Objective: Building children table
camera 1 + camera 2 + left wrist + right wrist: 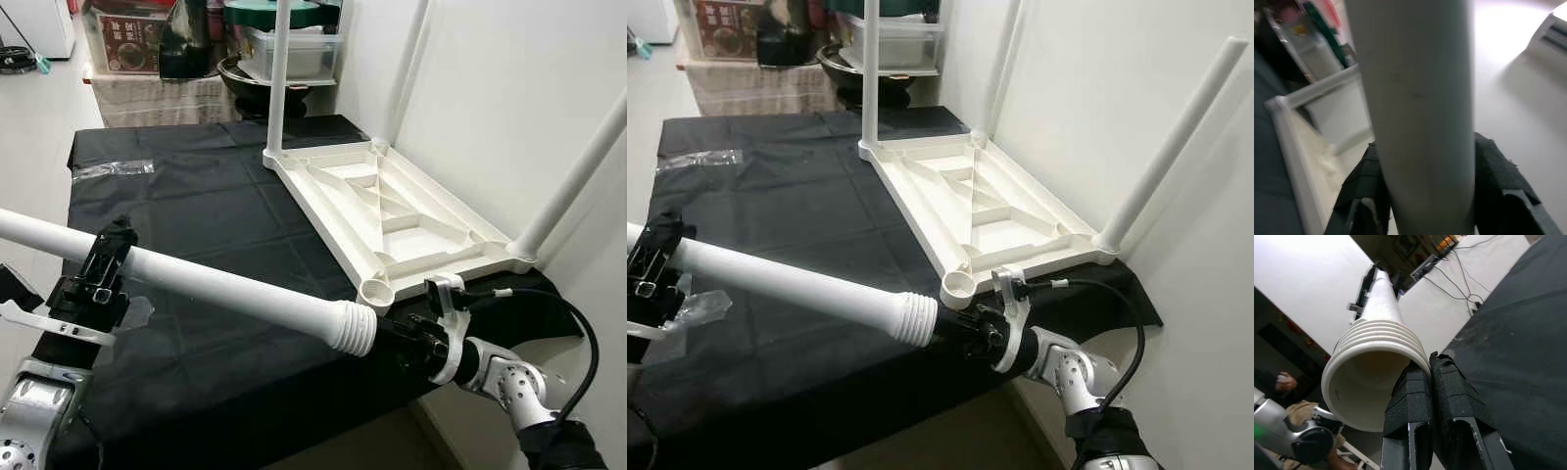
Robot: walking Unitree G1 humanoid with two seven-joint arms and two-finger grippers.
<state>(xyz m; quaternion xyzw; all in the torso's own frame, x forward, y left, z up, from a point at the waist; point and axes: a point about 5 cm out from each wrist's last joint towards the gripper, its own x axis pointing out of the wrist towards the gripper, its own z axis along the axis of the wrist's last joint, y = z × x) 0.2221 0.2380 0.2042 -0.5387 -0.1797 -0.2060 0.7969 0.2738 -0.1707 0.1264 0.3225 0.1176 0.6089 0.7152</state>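
Observation:
The white tabletop [392,211] lies upside down on a black cloth, with three white legs standing up from its corners. Its near corner socket [376,292] is empty. My left gripper [103,264] is shut on a long white table leg [225,284] and holds it nearly level above the cloth. The leg's ribbed threaded end [355,328] points to the right, just short of the empty socket. My right gripper [394,338] is shut, its black fingers [1415,396] pinching the rim of that open end [1371,377], one inside the tube and one outside.
The black cloth [196,196] covers a low platform, and a clear plastic wrapper [113,168] lies on it at the far left. A white wall runs close along the right. Stacked boxes and bins [284,49] stand behind. A person's hand [1284,380] appears in the right wrist view.

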